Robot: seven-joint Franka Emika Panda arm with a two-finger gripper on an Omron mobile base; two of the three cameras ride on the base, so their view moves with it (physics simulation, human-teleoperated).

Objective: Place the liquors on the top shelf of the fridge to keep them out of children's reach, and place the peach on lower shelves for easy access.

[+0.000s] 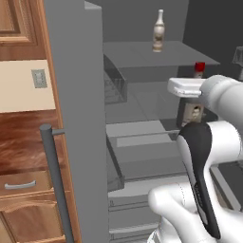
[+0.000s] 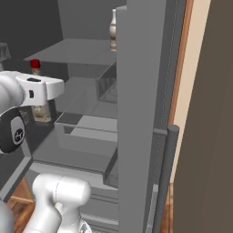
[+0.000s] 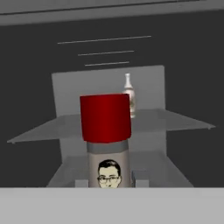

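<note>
My gripper [image 1: 191,112] [image 2: 40,108] is shut on the dark grey liquor bottle with the red cap [image 1: 199,69] [image 2: 35,66] [image 3: 105,131] and holds it upright in front of the open fridge [image 1: 78,95]. Its cap is about level with the front edge of the top shelf [image 1: 137,51] [image 3: 175,122]. The slimmer cream-white liquor bottle [image 1: 158,31] [image 2: 113,31] [image 3: 128,98] stands upright towards the back of that shelf. The lower shelves [image 1: 142,135] lie beneath. The peach is out of view.
A clear bin [image 1: 114,85] hangs on the inside of the open fridge door on the left. The fridge's vertical bar handle [image 1: 54,180] [image 2: 166,173] stands close in front. Wooden cabinets [image 1: 19,142] flank the fridge on the left.
</note>
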